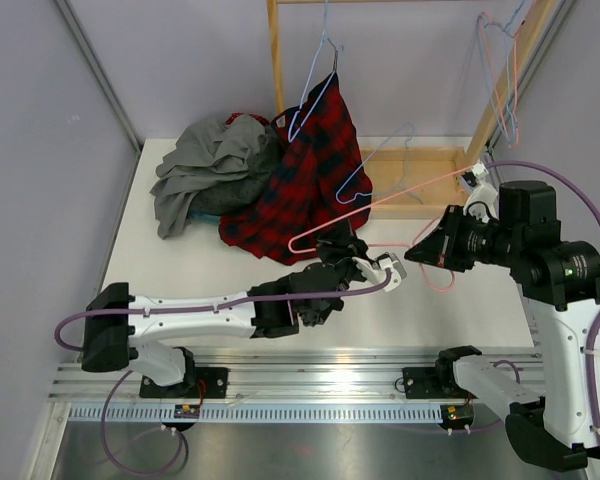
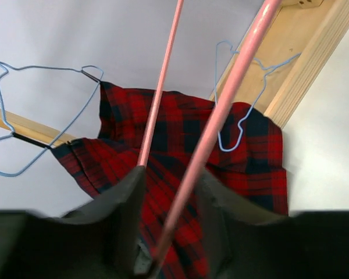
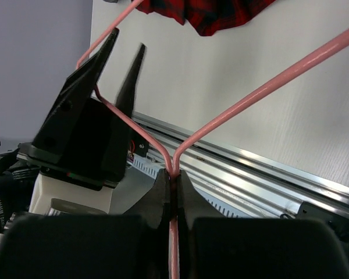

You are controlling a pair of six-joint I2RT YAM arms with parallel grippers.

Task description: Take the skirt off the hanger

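Skirt: we see the red plaid skirt at the back of the desk, its top hung by thin black straps on the blue hanger that hangs from the wooden rack, and its lower part spread on the desk
Pink hanger: the pink hanger is held above the desk in front of the skirt, one rounded end reaching the skirt's near hem; we cannot tell whether it touches the cloth
Right claw: the right claw is pressed together on the pink hanger where its two wires meet
Left claw: the left claw has its fingers apart with a pink hanger wire running between them, not clamped
Second blue hanger: a second blue hanger leans on the rack's base just right of the skirt
Grey garment: we see a grey garment bunched against the skirt's left side
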